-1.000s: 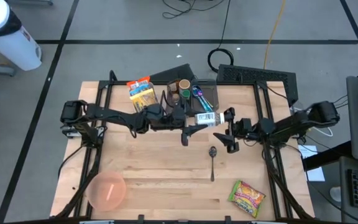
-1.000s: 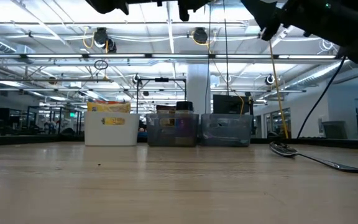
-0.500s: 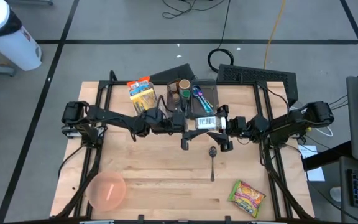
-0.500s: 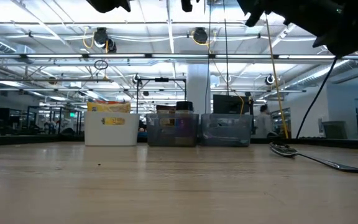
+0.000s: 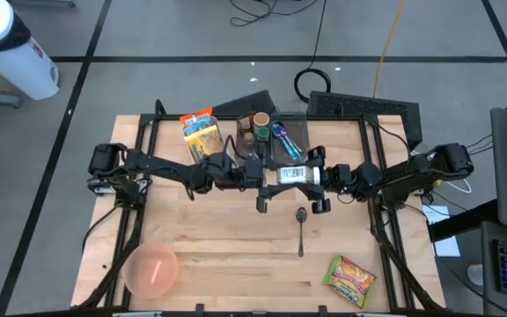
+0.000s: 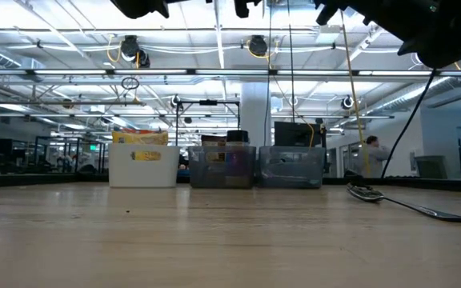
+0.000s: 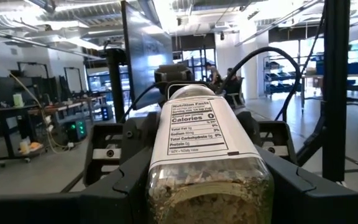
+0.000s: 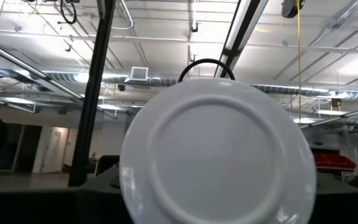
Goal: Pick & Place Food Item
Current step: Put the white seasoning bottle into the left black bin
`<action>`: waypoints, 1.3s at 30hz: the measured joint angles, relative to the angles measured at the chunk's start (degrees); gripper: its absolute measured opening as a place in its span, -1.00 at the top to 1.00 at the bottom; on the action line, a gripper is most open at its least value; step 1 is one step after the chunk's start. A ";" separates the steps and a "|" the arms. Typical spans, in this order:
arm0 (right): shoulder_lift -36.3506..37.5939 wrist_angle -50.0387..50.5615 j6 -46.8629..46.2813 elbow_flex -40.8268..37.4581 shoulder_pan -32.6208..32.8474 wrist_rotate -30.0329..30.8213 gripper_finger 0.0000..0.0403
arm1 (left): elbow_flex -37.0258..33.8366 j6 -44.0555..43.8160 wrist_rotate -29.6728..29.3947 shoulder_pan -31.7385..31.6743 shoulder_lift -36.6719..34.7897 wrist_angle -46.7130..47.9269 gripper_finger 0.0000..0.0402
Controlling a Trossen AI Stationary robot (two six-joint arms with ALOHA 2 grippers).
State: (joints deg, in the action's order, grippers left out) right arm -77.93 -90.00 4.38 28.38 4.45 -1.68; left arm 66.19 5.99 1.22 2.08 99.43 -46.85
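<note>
The spice jar (image 5: 292,173) hangs above the spoon (image 5: 301,225), held by the left end effector (image 5: 267,173). The right end effector (image 5: 318,176) is closing on its lid; it should seat squarely before the left lets go.

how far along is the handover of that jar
Done: the jar is lifted off the table, held by the left hand. In hand: the right hand is at its white-lid end, grip unconfirmed. Left: release by the left hand, then placing it.
</note>
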 joint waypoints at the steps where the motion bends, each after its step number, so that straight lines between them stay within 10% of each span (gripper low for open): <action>1: 0.02 0.00 -0.01 0.00 0.00 0.09 0.00 | 0.00 0.17 0.04 -0.06 -0.02 0.00 -0.04; 14: 0.26 0.09 0.02 0.00 0.00 0.08 0.02 | 0.00 0.28 0.04 -0.06 -0.04 0.06 -0.04; 24: 0.26 0.08 -0.27 0.00 0.02 -2.99 -0.43 | -0.02 1.65 2.21 -0.01 -0.04 -2.50 -0.04; 39: 0.79 0.22 2.60 3.74 0.00 -11.71 -0.33 | 0.02 2.31 7.95 -0.01 -0.13 -11.52 -0.04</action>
State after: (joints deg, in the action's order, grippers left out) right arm -77.14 -89.78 6.98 32.13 4.45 -13.40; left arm 66.22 8.30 9.17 2.07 99.31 -58.37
